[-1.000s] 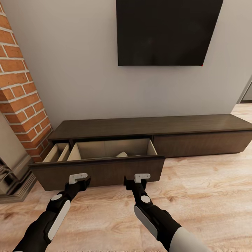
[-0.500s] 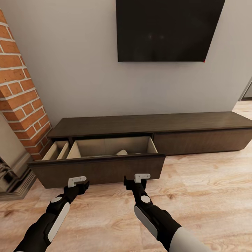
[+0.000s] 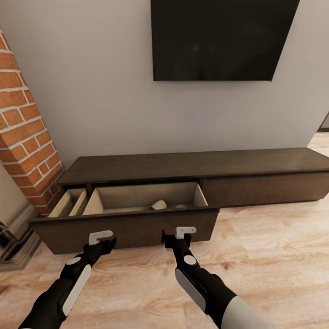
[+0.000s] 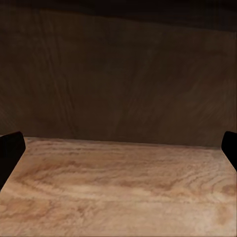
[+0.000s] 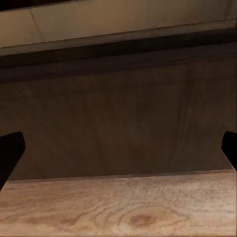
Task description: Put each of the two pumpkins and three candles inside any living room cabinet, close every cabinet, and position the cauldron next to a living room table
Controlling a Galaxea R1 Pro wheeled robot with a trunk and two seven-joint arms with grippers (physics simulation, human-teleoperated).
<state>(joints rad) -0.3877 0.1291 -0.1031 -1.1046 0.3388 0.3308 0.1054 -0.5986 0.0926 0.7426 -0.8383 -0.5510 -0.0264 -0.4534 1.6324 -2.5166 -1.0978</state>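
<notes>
The cabinet point(image 3: 192, 165) is a long, low dark brown unit against the wall. Its left drawer front point(image 3: 137, 228) is pulled out, which exposes a pale beige inside. A small grey-beige lump that looks like a candle point(image 3: 159, 204) lies in the drawer, half hidden by the front. My left gripper point(image 3: 101, 237) and right gripper point(image 3: 185, 233) hover low just before that front, both open and holding nothing. The wrist views face the dark wood front point(image 4: 118, 74) point(image 5: 118, 123), with the fingertips point(image 4: 10, 153) point(image 5: 10, 153) wide apart. The pumpkins, cauldron and table are out of view.
A red brick chimney column point(image 3: 23, 119) and the stone fireplace base point(image 3: 13, 246) stand at the left, close to the drawer's end. A black TV point(image 3: 219, 41) hangs on the wall above. Light wood floor point(image 3: 274, 256) stretches to the right.
The whole view has shifted a little, so the camera moved. Both grippers keep their place before the drawer front and stay open.
</notes>
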